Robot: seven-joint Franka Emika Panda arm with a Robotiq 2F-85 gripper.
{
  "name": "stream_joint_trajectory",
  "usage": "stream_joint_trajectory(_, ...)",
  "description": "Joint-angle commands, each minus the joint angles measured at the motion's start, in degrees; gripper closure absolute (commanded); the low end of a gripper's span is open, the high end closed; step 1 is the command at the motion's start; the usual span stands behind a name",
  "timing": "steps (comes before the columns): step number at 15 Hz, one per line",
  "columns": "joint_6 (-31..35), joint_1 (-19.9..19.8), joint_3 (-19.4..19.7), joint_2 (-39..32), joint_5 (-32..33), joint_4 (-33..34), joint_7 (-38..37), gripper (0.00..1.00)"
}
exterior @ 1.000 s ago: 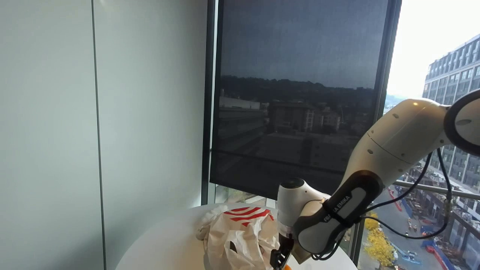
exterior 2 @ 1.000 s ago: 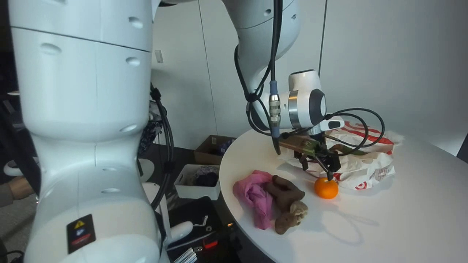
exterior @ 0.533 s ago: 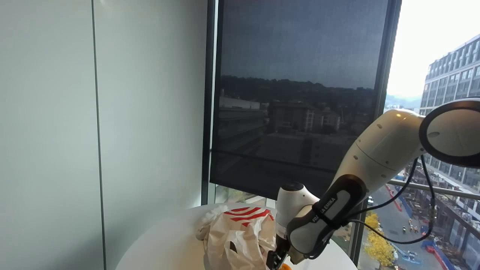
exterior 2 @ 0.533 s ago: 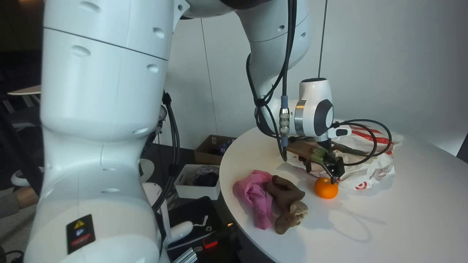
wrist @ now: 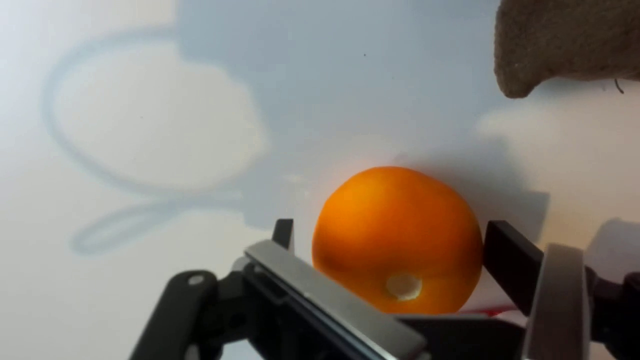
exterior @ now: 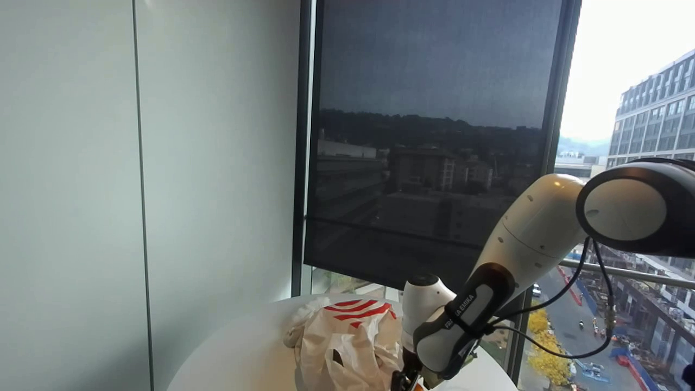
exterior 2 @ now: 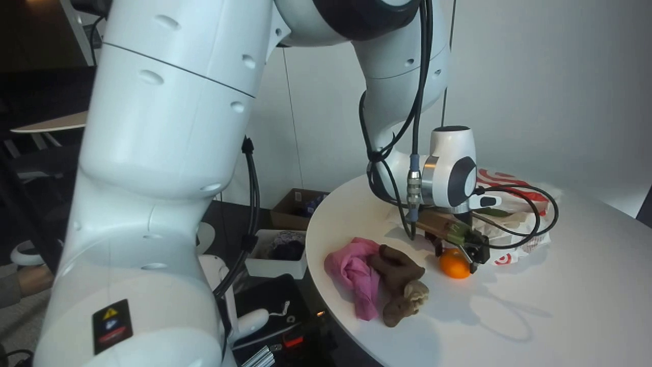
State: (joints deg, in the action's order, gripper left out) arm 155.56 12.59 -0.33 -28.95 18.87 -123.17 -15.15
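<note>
A white table [exterior 2: 586, 306] is bearing a bag [exterior 2: 517, 206], at whose near left the gripper [wrist: 390, 235], spread wide and holding nothing, is straddling an orange fruit [wrist: 397, 215], where a clean grip is probably calling for evener gaps either side

Wears white shells [exterior 2: 168, 127] with dark joint covers [exterior 2: 367, 23]; trails black cables [exterior 2: 425, 56]. Bears a warning label [exterior 2: 112, 325]; shows "EMIKA" lettering [exterior: 465, 305].

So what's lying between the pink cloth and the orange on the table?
A brown soft toy, right against the pink cloth; then a strip of white table before the orange. This shows in an exterior view.
</note>
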Motion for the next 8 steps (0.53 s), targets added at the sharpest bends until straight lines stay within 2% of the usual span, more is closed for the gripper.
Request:
stream_joint_trajectory(1, 0.6, -0.5, -0.2, -1.0, -2.7, 1.3, 4.0, 0.34)
stream_joint_trajectory(2, 0.5, -0.4, -0.1, -0.7, -2.7, 1.2, 4.3, 0.42)
stream_joint_trajectory(3, 0.3, -0.4, -0.2, -0.5, -3.0, 1.2, 4.8, 0.44)
stream_joint_trajectory(6, -3.7, -0.1, -0.2, 2.4, -3.6, -0.6, 5.6, 0.44)
stream_joint_trajectory(8, -11.3, 1.5, 1.1, 5.4, -1.5, -1.7, 5.0, 0.44)
